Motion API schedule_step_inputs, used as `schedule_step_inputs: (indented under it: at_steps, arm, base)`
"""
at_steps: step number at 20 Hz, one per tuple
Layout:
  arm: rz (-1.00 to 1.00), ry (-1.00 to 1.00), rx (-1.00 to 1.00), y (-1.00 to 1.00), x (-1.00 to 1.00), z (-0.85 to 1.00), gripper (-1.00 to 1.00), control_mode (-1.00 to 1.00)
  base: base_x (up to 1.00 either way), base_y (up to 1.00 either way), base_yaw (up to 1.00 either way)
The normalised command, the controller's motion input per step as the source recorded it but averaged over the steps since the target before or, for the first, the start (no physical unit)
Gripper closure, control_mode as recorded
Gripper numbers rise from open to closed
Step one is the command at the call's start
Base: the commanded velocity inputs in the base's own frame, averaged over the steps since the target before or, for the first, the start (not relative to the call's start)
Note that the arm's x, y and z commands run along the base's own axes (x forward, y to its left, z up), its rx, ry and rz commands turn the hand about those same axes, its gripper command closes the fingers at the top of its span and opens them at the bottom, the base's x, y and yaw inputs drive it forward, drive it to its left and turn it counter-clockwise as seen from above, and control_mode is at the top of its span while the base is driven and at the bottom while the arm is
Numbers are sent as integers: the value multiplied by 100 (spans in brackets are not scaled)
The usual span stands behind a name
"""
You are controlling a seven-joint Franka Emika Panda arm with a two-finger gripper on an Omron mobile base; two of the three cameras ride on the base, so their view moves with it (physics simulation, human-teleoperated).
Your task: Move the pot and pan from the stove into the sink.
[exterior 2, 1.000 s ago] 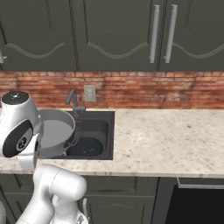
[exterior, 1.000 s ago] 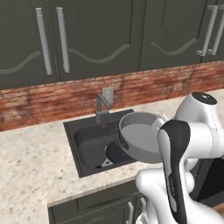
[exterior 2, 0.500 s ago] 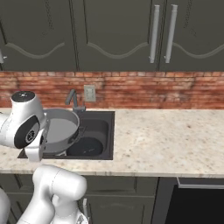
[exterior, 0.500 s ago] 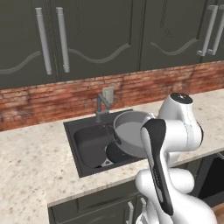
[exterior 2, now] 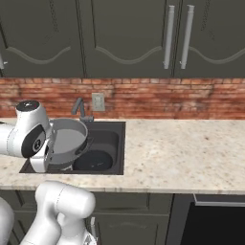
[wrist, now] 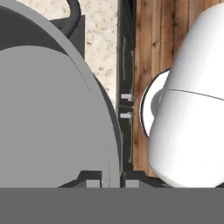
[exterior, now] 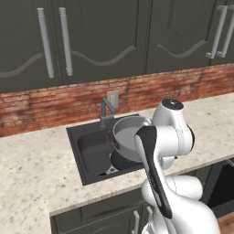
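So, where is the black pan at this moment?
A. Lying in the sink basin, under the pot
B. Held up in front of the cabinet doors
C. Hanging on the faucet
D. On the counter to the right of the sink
A: the pan lies flat on the bottom of the sink, and the grey pot is held tilted just above it, over the basin.

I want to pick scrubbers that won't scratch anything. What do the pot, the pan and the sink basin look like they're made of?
The pot: probably brushed metal, judging by its even matte grey walls and paler inside. The pan, lying in the sink: flat black with no shine, which suggests a non-stick coating or cast iron; the look leaves that open. The sink: matte dark grey, either composite or coated metal, set in a speckled beige stone-look counter.
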Motion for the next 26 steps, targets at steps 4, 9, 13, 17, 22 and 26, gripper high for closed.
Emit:
schedule_step_inputs:
  at_steps: [4,9,13,17,22,26]
  arm:
    - [0,0,0,0,2,0,100,-100]
    - [0,1,0,1,23,-8,100,-100]
    - [0,4,0,4,22,-17,100,-100]
    - [0,5,-1,5,18,-22,100,-100]
    - [0,3,-1,6,22,-18,100,-100]
    - [0,2,-2,5,25,-18,100,-100]
  base:
    - [0,0,0]
    - [0,0,0]
    - [0,0,0]
    - [0,0,0]
    - [0,0,0]
    - [0,0,0]
